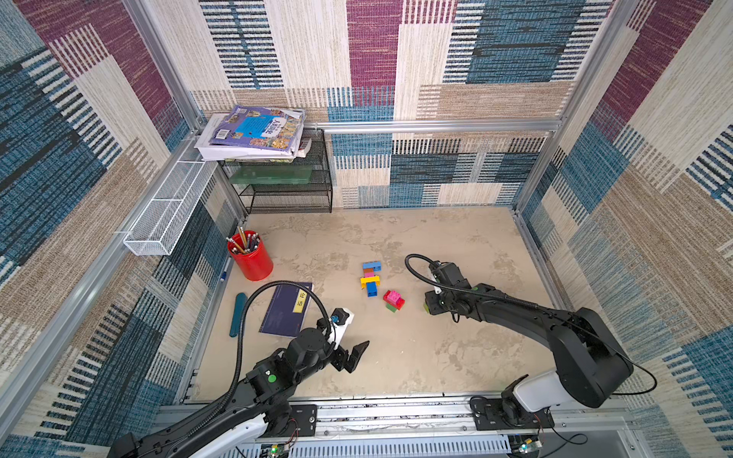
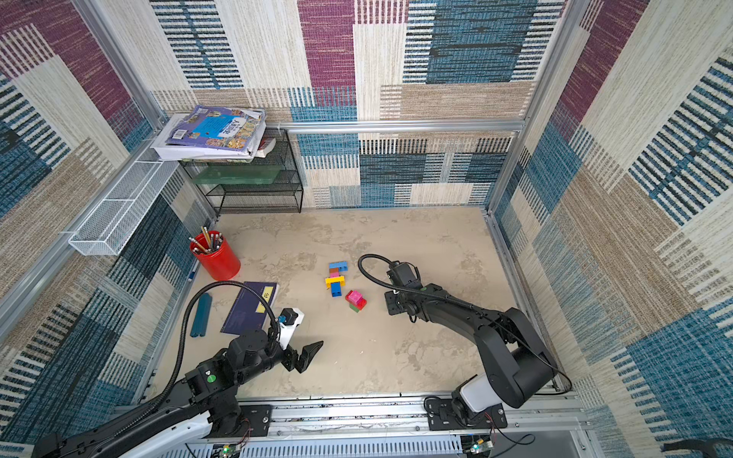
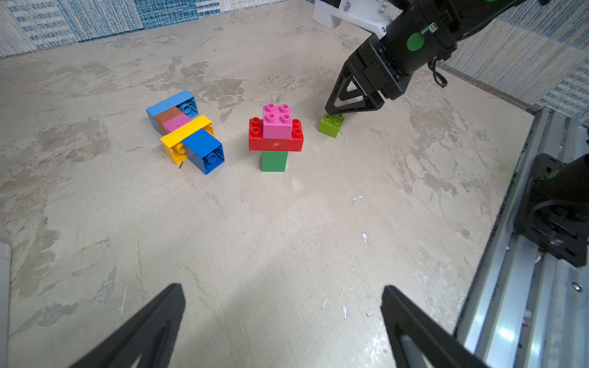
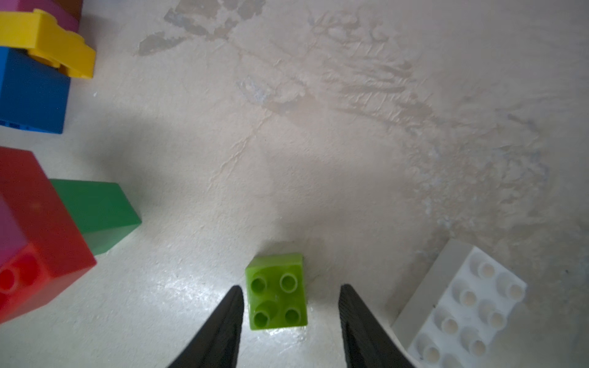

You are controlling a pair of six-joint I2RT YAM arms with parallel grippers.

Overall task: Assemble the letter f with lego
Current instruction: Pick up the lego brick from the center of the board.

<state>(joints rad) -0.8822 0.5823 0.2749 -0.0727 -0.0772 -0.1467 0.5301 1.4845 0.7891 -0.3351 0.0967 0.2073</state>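
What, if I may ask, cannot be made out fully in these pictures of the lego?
White brick: cut off by the frame edge and partly covered by the right gripper in the right wrist view.
Lime brick: only a sliver shows in a top view, behind the right gripper.
Red brick: cut off by the frame edge in the right wrist view.

I'm looking down on a beige, mottled tabletop (image 1: 396,357). In its far left corner stands a black mesh rack (image 1: 285,198). Nearer along the left side I see a red pencil cup (image 1: 252,259), then a dark blue book (image 1: 285,309) lying flat, with a teal oblong case (image 1: 238,315) just left of it. Mid-table, a joined run of bricks (image 1: 371,277) lies on its side. Just right and nearer, a small stack (image 1: 393,301) stands on its green bottom brick (image 3: 274,161). Further right sits a lime brick (image 3: 331,124), studs up, with a white brick (image 4: 462,306) near it, not touching.
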